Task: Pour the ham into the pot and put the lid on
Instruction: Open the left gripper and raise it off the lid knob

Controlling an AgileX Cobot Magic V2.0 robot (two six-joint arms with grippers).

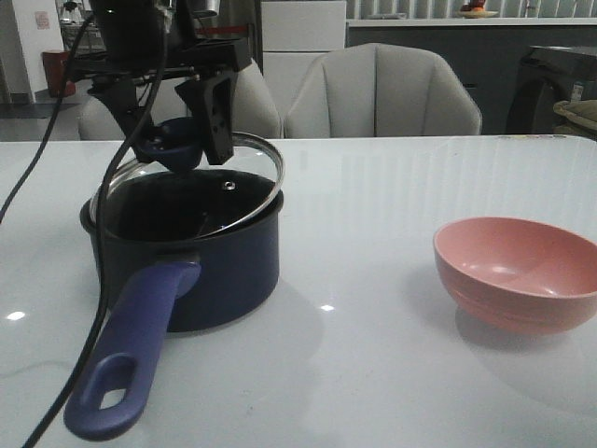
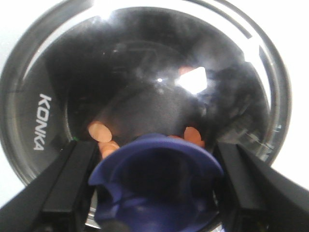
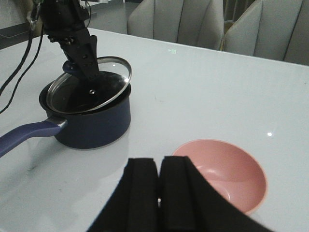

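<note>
Dining room; white table (image 1: 392, 187); upholstered chairs (image 1: 382, 89)

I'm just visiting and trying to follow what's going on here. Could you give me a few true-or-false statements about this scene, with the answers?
1. The lid sits flat and sealed on the pot. False: it is tilted, one edge raised.
2. The ham is inside the pot. True.
3. The pink bowl holds orange pieces. False: it looks empty.
4. The left claw is at the lid's knob. True.
5. The right claw holds the bowl. False: it is slightly open, not gripping the bowl.
</note>
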